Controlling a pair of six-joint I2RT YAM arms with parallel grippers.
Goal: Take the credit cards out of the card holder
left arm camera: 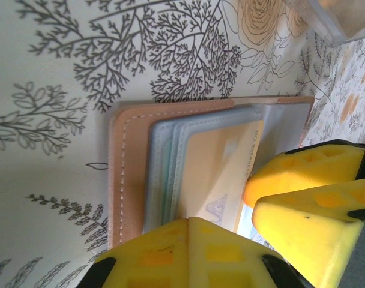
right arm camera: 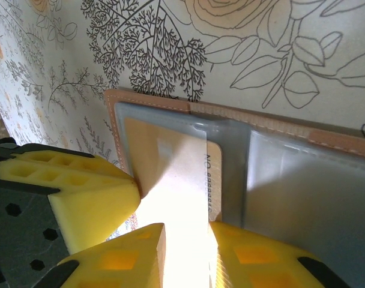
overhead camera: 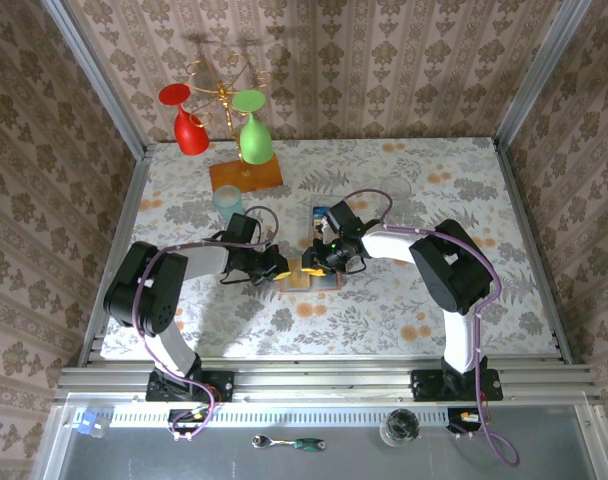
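Between the part-open jaws of the right gripper (right arm camera: 186,240) sits the end of the card (right arm camera: 170,156), long axis running straight ahead into the holder (left arm camera: 125,180), which the left gripper (left arm camera: 188,237), pressed shut, pins from the opposite side.

Bright, even light from overhead in the top view; soft, faint shadows beneath the arms (overhead camera: 434,260) on the floral-print worktop (overhead camera: 384,320). Blown-out white glare over the lower end of the orange-tan plastic card (right arm camera: 170,156) in the right wrist view. Slightly blurred, too close for focus: yellow fingers (left arm camera: 170,258) of the left claw (left arm camera: 188,223).
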